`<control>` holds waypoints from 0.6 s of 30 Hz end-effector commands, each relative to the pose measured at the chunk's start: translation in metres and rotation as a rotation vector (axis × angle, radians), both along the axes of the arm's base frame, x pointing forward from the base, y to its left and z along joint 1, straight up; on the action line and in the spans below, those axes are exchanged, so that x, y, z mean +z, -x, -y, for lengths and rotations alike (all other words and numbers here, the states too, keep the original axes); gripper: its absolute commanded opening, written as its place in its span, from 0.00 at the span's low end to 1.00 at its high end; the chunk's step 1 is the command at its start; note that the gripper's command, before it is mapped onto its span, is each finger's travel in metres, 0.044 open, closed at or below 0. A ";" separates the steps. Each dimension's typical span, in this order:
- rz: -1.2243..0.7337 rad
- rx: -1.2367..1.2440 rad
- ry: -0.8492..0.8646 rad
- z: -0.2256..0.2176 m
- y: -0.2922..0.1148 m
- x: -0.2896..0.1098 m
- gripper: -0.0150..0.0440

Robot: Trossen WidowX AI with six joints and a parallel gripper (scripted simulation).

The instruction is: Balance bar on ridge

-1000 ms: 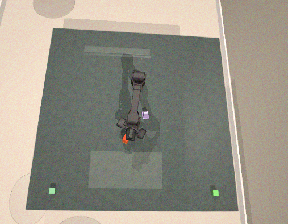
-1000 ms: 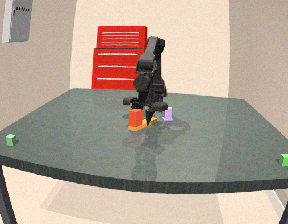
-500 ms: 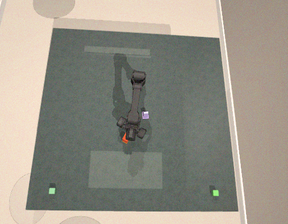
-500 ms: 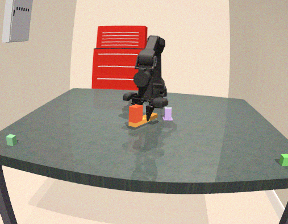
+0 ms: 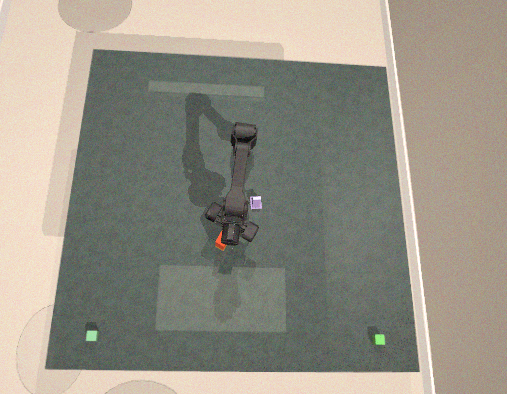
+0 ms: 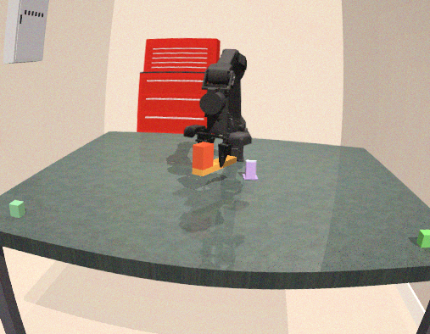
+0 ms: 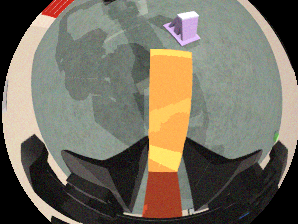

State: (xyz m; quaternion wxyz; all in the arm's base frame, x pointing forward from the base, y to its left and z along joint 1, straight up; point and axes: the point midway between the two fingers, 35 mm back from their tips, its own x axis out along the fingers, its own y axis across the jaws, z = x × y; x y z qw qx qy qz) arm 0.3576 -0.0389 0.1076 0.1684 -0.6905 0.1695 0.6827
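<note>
The bar (image 6: 206,169) (image 7: 170,99) (image 5: 219,242) is a flat orange strip with a red-orange block (image 6: 203,154) (image 7: 162,196) on one end. It is up in the air above the table, near the middle. My gripper (image 6: 223,163) (image 5: 230,239) (image 7: 165,140) reaches straight down and is shut on the bar's sides, close beside the block. The ridge (image 6: 250,169) (image 5: 256,202) (image 7: 184,28) is a small lilac piece that stands upright on the table just beyond the bar's free end, apart from it.
Two small green cubes sit at the front corners of the table, one on the left (image 5: 92,335) (image 6: 17,208) and one on the right (image 5: 379,339) (image 6: 426,238). A red tool cabinet (image 6: 175,85) stands behind the table. The arm's base (image 5: 243,133) is at the back middle.
</note>
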 end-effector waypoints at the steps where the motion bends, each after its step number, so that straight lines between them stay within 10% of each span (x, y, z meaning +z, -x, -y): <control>1: 0.021 0.005 0.000 0.000 -0.001 0.016 0.25; 18: 0.021 -0.053 -0.002 -0.005 0.007 0.047 0.25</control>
